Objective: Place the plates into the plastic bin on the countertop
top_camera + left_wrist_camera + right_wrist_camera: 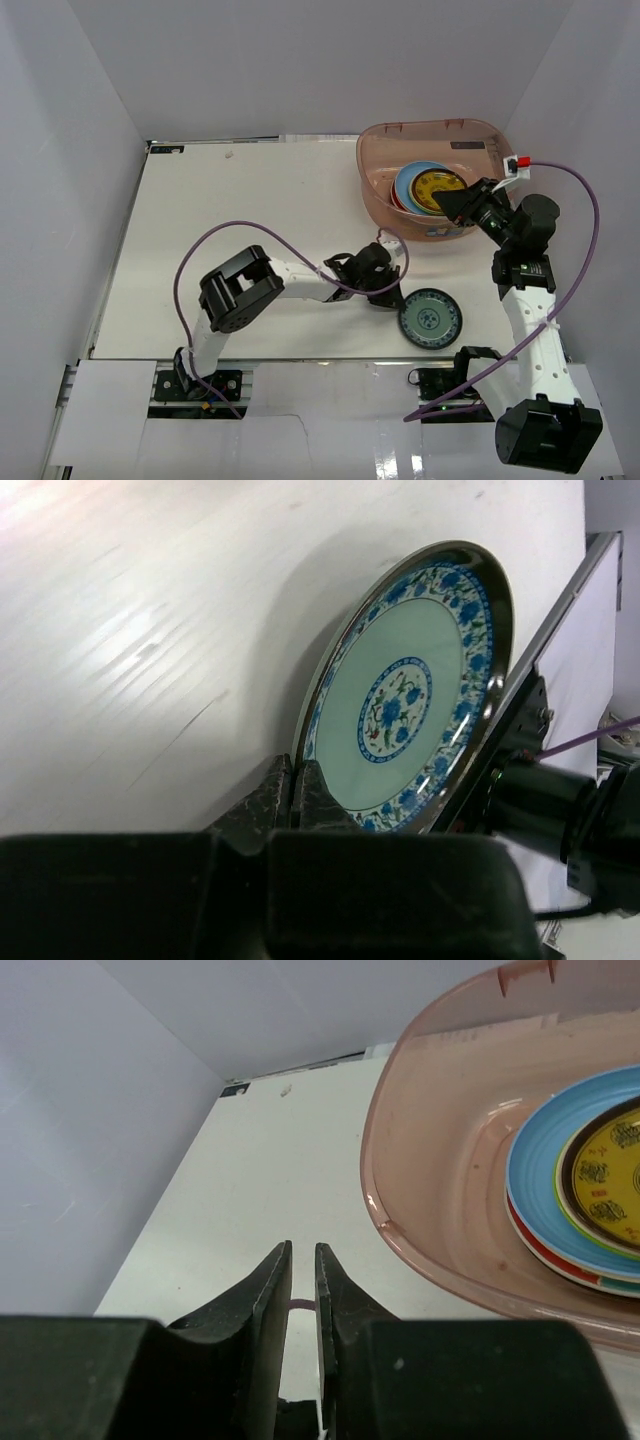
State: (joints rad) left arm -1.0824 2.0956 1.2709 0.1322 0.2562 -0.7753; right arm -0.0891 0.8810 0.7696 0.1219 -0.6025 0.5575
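Closest to the arm bases, near the front edge of the surface point(250, 200), the white-blue patterned plate point(430, 318) lay between the two arms and well apart from the bin. The left gripper point(397, 298) reached to it from the left. In the left wrist view this gripper point(300, 780) was pinched tight on the plate's near rim, one finger on each side of the edge. The plate point(410, 700) showed a pale green centre with a blue flower medallion and a blue floral border. Whether it was resting flat on the surface point(150, 630) or raised a little off it could not be told.

Farther back on the right, the right gripper point(445, 206) hung over the near rim of the plastic bin point(380, 190), pointing into it. In its own wrist view the right gripper point(302, 1260) had its fingers barely parted, with only a narrow slit between them, and it held nothing; a strip of purple cable point(303, 1306) showed through the slit.

At the far right corner of the surface point(290, 1150) the plastic bin point(420, 1160) held a stack of plates. An amber patterned plate point(610, 1170) lay on top of a light blue plate point(535, 1160), and a red rim point(545, 1248) showed beneath that. From above, the amber patterned plate point(440, 190) sat on the light blue plate point(408, 180), partly covered by the right gripper.
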